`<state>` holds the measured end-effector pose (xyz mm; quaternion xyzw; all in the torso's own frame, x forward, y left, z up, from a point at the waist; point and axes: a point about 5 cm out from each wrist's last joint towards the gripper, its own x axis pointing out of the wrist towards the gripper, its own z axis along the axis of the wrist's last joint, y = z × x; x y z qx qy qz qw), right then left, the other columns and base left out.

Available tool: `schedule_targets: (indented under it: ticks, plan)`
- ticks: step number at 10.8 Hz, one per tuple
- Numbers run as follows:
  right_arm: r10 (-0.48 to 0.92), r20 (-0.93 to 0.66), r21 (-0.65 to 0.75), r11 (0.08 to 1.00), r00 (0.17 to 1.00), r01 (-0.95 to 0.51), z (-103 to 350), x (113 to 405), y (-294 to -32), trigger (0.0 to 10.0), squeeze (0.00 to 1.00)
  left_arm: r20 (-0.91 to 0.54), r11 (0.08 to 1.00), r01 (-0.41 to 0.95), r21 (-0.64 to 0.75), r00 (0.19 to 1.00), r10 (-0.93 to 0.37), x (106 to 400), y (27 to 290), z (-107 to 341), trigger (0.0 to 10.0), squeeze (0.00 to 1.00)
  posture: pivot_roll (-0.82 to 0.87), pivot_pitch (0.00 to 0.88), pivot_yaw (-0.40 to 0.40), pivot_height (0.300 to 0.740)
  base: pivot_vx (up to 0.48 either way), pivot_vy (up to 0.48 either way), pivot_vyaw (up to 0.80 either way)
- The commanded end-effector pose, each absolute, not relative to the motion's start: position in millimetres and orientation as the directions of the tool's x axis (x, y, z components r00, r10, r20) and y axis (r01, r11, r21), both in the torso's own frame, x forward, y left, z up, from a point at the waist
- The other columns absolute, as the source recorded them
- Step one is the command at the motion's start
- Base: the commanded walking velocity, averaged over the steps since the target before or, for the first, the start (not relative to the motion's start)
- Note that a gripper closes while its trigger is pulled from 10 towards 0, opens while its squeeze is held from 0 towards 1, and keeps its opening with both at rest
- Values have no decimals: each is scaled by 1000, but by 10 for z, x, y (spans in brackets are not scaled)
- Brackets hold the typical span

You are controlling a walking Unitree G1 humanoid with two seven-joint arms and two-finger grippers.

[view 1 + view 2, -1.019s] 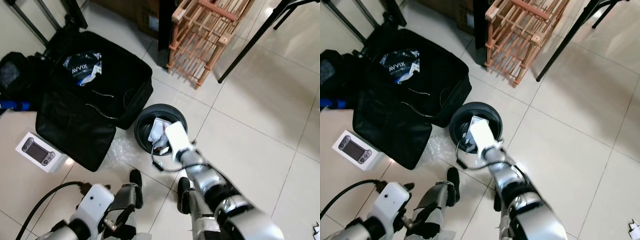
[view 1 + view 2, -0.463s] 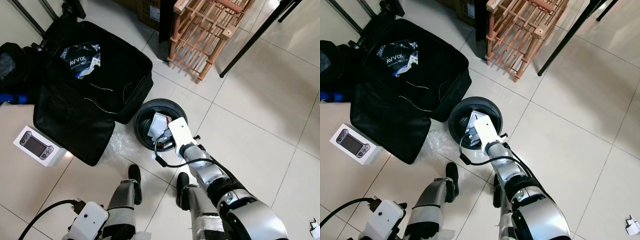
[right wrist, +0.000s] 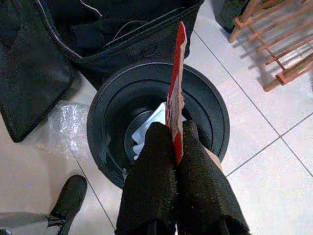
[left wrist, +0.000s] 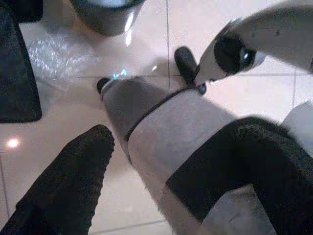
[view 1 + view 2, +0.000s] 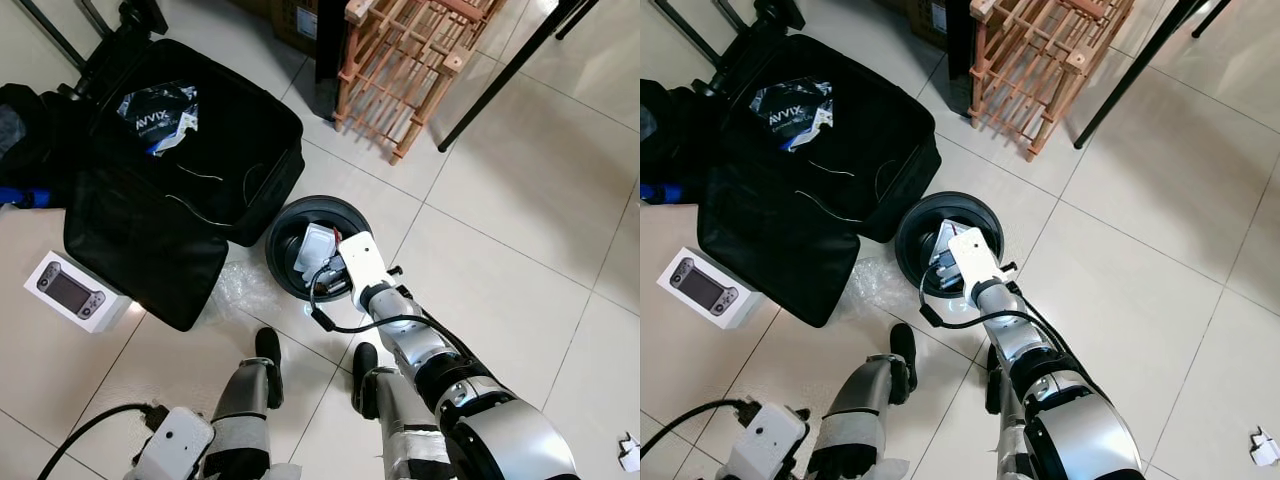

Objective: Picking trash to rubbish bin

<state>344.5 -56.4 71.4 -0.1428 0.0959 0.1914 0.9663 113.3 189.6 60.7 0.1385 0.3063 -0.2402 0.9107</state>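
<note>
A round black rubbish bin (image 5: 318, 203) stands on the tiled floor in front of my feet, with white crumpled trash (image 5: 318, 243) inside. My right arm reaches down over it, its white wrist block (image 5: 360, 262) above the bin's near rim. In the right wrist view my right gripper (image 3: 172, 133) is shut on a thin red and white flat packet (image 3: 177, 78), held edge-up over the bin's (image 3: 102, 112) opening. My left arm (image 5: 170, 450) hangs low at my left side. Its gripper (image 4: 161, 166) is open, with fingers (image 4: 63, 181) spread on either side of my leg.
An open black suitcase (image 5: 180, 170) lies left of the bin, and a white console box (image 5: 68, 292) sits beside it. Clear bubble wrap (image 5: 240, 290) lies by the bin. Behind are a wooden rack (image 5: 410, 60) and a black stand leg (image 5: 510, 75). A white scrap (image 5: 628, 452) lies at the right.
My left arm has dropped down and back toward the bottom edge. The right wrist has stayed over the bin, still holding the packet. The camera has shifted slightly.
</note>
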Motion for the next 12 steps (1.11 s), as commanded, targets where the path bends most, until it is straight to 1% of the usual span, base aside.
schedule_targets:
  ticks: [1,3,7,8,9,12]
  plan:
    - [326,-286,-224,892,901,-394,551,3347,-604,10000,0,-677,866,490,103,672,-300,1017,1969,458,10000,0,275,643,-7,740,0,0,0]
    - [321,-283,-229,892,904,-389,558,3357,-623,10000,0,-675,873,468,135,689,-265,1036,2004,420,10000,0,267,641,-11,740,0,0,0]
    - [326,-258,-208,901,910,-382,581,3362,-623,10000,0,-671,876,463,138,694,-261,1021,2000,325,10000,0,267,644,-12,740,0,0,0]
    - [345,-251,-180,901,904,-394,585,3354,-595,10000,0,-671,876,461,140,695,-259,1017,2015,321,10000,0,270,646,-12,740,0,0,0]
    - [395,-249,-130,891,884,-434,582,3324,-514,10000,0,-671,877,459,142,696,-255,1013,2034,320,10000,0,273,649,-13,740,0,0,0]
    - [434,-254,-107,876,864,-471,569,3282,-395,10000,0,-668,877,459,145,699,-256,1000,2036,327,10000,0,274,653,-16,740,0,0,0]
